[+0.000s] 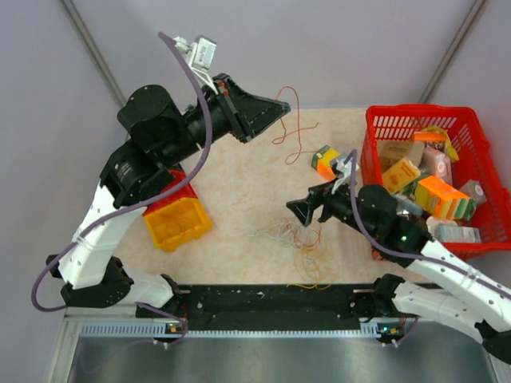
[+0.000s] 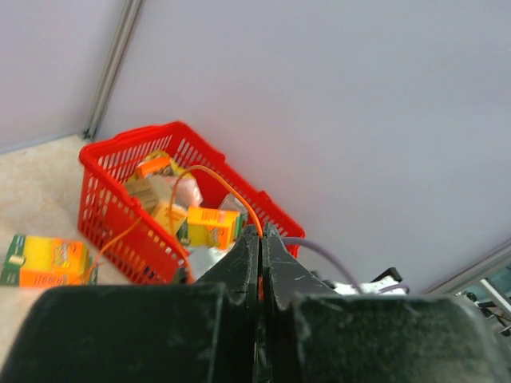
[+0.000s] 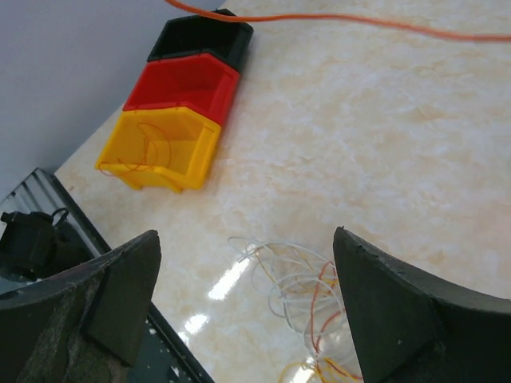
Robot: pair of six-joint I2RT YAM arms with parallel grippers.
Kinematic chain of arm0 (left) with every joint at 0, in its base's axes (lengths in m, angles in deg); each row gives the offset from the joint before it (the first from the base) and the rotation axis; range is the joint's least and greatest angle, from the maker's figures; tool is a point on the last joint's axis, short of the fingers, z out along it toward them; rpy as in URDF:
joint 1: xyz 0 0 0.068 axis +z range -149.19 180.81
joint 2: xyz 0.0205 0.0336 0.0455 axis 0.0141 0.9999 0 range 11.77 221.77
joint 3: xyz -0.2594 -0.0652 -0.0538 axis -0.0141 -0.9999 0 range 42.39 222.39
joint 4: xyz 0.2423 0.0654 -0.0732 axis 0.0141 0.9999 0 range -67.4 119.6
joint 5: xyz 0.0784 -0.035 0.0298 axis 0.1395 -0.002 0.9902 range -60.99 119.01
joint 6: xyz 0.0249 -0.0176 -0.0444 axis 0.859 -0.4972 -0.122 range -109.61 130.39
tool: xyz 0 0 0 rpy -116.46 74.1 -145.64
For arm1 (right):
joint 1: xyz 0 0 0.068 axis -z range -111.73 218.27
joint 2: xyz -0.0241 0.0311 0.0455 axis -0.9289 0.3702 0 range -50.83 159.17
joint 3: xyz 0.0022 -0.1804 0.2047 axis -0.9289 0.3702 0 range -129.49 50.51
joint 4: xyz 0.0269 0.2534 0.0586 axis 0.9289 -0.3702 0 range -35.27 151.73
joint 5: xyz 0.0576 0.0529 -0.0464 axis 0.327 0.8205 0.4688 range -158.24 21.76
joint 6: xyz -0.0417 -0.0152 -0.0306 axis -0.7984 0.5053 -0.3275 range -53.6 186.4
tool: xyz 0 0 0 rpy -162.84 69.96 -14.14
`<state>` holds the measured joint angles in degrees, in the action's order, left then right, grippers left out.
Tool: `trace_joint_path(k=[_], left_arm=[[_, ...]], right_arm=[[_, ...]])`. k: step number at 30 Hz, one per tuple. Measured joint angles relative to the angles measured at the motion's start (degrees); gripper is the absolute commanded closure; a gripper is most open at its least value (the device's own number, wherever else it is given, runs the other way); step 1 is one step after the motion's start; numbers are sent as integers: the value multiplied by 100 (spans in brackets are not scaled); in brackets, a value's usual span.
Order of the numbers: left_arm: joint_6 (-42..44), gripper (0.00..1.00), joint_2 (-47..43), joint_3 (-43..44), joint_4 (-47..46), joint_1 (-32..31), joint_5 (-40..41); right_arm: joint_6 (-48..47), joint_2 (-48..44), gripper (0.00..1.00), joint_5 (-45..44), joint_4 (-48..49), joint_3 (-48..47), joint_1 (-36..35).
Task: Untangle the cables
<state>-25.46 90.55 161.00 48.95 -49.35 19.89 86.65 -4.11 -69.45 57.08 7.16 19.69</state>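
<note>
A tangle of thin white, red and yellow cables (image 1: pixel 302 242) lies on the table near its front edge. My right gripper (image 1: pixel 297 209) is held well above the table, open, nothing between its fingers. The right wrist view has the tangle (image 3: pixel 315 299) low between the spread fingertips of that gripper (image 3: pixel 246 239). My left gripper (image 1: pixel 279 112) is raised at the back of the table, shut on a single orange-red cable (image 1: pixel 291 132) that hangs from it in loops down to the table. In the left wrist view this cable (image 2: pixel 223 185) arcs out from the closed tips of the gripper (image 2: pixel 261 231).
A red basket (image 1: pixel 399 109) full of boxes and packets stands at the right. A green and orange box (image 1: pixel 324 162) lies beside it. Yellow (image 1: pixel 177 223), red (image 3: pixel 185 88) and black (image 3: pixel 204 40) bins sit in a row at the left; the yellow one holds a thin wire.
</note>
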Motion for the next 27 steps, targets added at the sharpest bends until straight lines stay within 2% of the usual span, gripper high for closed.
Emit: trace_joint_path(k=[2,5,8,10,15,20,27], left_arm=[[-11,100,28,-44,205,76,-17],[-96,100,-37,-450,374,232,-98],[-380,100,-216,-1185,542,352,-90],[-678,100,-295,-1637,638,407,-46],[-1464,100,-369,-2151,975,474,221],[-2282,100,-647,-2339,1145,579,601],[-2920,100,-903,-2487,1193,754,730]], right_arm=[[-197,-284,1,-105,-588,-164,0],[-518,-811,1,-247,-1412,-575,2],[-616,-1051,1,-175,-1613,-1099,2],[-625,-938,1,-48,-1534,-1530,7],[-514,131,4,177,-905,-2352,7],[-332,857,3,76,-610,-2223,-190],[-481,922,1,-168,-243,-1770,-605]])
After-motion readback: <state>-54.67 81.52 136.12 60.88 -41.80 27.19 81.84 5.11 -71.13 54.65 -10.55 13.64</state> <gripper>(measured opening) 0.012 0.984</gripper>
